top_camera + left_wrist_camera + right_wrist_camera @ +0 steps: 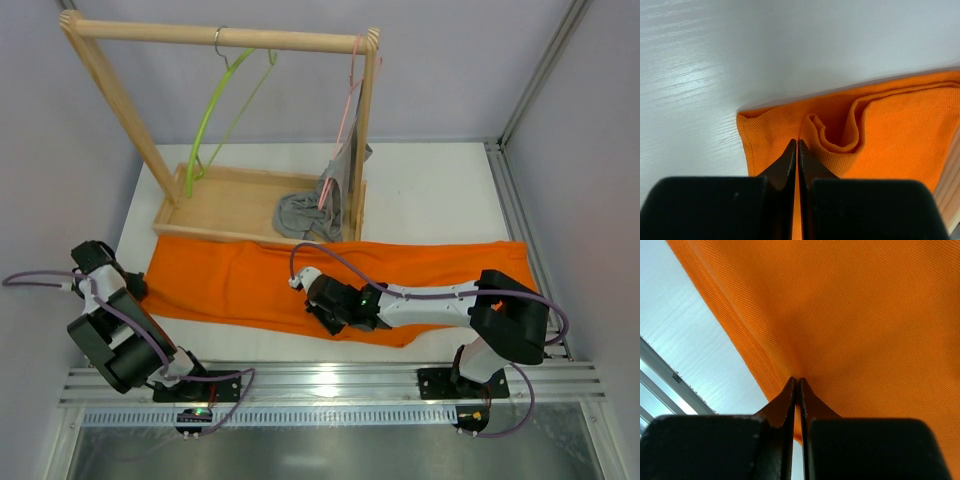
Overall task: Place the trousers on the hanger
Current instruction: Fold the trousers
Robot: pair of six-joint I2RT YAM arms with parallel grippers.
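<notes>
The left gripper (798,143) pinches shut on the left-end corner, the right gripper (798,380) on the near edge mid-length, of the bright orange cloth trousers (240,280), stretched left-to-right; the thin lime-green hanger (205,120) hangs beyond, nearer the left gripper.

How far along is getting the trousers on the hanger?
Nothing finished yet. In hand: the left gripper pinches a corner of the trousers, the right gripper their near edge; they lie flat on the table. Remaining: lifting and draping them over the hanger, hanging bare on the rack.
</notes>
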